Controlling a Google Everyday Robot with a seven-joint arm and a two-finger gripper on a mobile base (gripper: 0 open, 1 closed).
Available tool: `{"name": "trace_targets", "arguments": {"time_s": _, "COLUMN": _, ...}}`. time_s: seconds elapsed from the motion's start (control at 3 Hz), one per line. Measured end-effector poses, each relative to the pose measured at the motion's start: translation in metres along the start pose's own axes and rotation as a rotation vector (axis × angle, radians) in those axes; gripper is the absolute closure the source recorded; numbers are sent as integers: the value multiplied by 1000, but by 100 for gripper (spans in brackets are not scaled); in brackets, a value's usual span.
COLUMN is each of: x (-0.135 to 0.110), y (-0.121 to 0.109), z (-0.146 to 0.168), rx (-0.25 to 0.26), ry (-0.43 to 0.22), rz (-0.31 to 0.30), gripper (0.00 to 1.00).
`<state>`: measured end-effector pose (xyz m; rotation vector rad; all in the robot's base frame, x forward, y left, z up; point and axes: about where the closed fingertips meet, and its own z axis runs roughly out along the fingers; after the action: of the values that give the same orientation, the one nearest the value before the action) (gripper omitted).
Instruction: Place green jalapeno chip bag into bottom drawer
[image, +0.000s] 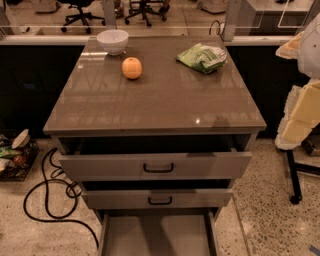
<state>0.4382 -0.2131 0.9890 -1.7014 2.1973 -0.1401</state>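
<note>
The green jalapeno chip bag (202, 57) lies crumpled on the back right of the cabinet's brown top (160, 100). The bottom drawer (157, 235) is pulled out at the lower edge of the view, and its plain grey floor shows nothing on it. My gripper is in the camera view. Its white rounded shape (311, 47) and cream blocks show at the right edge, apart from the bag.
An orange round fruit (132, 68) and a white bowl (113, 41) sit on the back left of the top. The two upper drawers (157, 167) with black handles stand slightly open. A black cable (45, 200) loops on the floor at left. My cream gripper is at right.
</note>
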Motion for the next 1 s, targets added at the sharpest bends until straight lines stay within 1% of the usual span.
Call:
{"name": "trace_targets", "arguments": {"time_s": 0.33, "x": 0, "y": 0, "z": 0, "rx": 0, "ry": 0, "rz": 0, "gripper": 0}}
{"name": "trace_targets", "arguments": {"time_s": 0.67, "x": -4, "y": -9, "z": 0, "rx": 22, "ry": -19, "rz": 11, "gripper": 0}}
{"name": "trace_targets", "arguments": {"time_s": 1.0, "x": -12, "y": -36, "z": 4, "rx": 73, "ry": -92, "rz": 69, "gripper": 0}}
